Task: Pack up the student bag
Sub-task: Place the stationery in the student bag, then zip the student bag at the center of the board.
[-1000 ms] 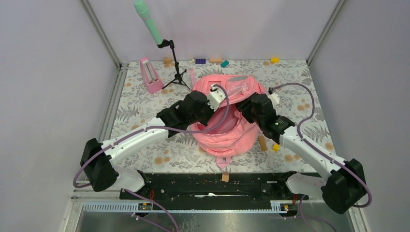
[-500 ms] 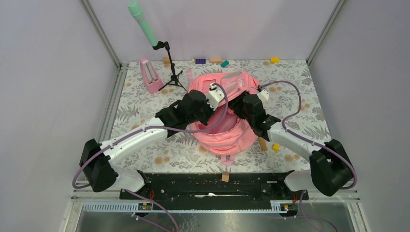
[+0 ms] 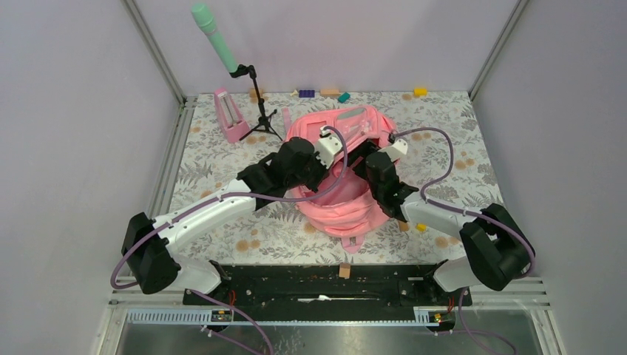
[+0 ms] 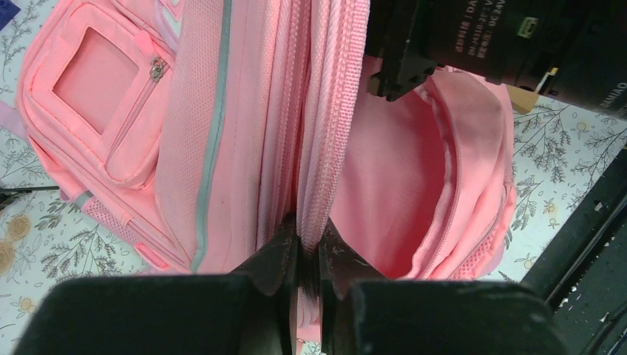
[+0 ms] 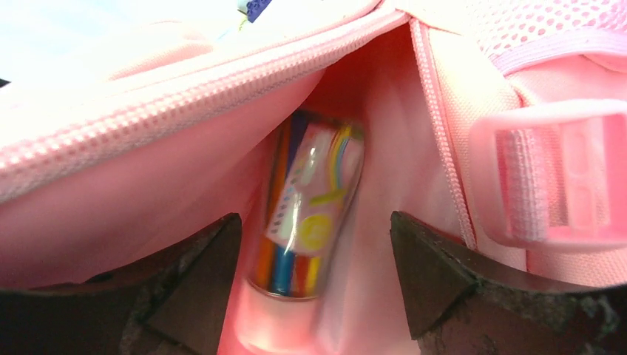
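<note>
Top view: the pink backpack (image 3: 344, 211) sits in the middle of the flowery table (image 3: 222, 166), with both my arms reaching over it.

Left wrist: my left gripper (image 4: 308, 240) is pinched tight on the backpack's zipper edge.

Right wrist: my right gripper (image 5: 314, 222) is spread wide inside the opening. A clear pencil case (image 5: 310, 200) sits between the fingers, and I can't tell if it's touching them.

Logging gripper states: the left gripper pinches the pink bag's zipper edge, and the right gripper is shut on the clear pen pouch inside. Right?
Not quite. The right gripper is open: the right wrist view shows its fingers spread either side of the pen pouch, not clamping it. The left gripper does pinch the student bag's zipper edge.
</note>
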Controlling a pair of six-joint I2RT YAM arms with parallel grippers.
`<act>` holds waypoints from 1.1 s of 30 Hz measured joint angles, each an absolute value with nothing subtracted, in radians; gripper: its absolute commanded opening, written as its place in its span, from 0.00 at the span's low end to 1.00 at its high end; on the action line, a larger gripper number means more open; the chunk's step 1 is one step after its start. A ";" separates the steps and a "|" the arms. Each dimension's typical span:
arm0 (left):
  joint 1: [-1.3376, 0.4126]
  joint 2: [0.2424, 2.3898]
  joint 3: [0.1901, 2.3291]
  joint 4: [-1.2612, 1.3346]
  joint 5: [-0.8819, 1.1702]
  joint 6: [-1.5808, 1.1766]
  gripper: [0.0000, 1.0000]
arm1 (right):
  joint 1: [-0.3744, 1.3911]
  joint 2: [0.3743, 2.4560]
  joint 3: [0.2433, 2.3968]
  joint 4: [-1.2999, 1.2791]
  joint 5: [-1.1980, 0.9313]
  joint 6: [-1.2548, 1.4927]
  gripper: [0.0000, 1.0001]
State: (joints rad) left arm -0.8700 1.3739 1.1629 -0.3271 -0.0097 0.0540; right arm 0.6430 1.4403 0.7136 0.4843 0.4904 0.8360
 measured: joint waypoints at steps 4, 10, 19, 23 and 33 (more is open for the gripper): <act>-0.870 1.375 1.163 -0.329 -0.002 0.049 0.00 | 0.645 1.390 0.678 0.482 0.490 0.805 0.83; -0.870 1.380 1.163 -0.329 0.009 0.044 0.00 | 0.647 1.247 0.633 0.432 0.485 0.761 0.85; -0.875 1.409 1.163 -0.319 0.042 0.035 0.46 | 0.649 0.997 0.602 0.221 0.448 0.702 0.91; -0.886 1.409 1.163 -0.289 0.112 0.021 0.82 | 0.649 0.884 0.596 0.068 0.438 0.688 0.93; -0.898 1.308 1.053 -0.177 0.269 0.026 0.99 | 0.649 0.566 0.525 -0.204 0.426 0.718 0.94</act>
State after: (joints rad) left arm -0.8978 1.3075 1.0534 -0.1772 0.2687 0.0261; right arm 0.6491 0.5659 0.5255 -0.2043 0.4255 0.7181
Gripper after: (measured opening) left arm 0.985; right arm 0.944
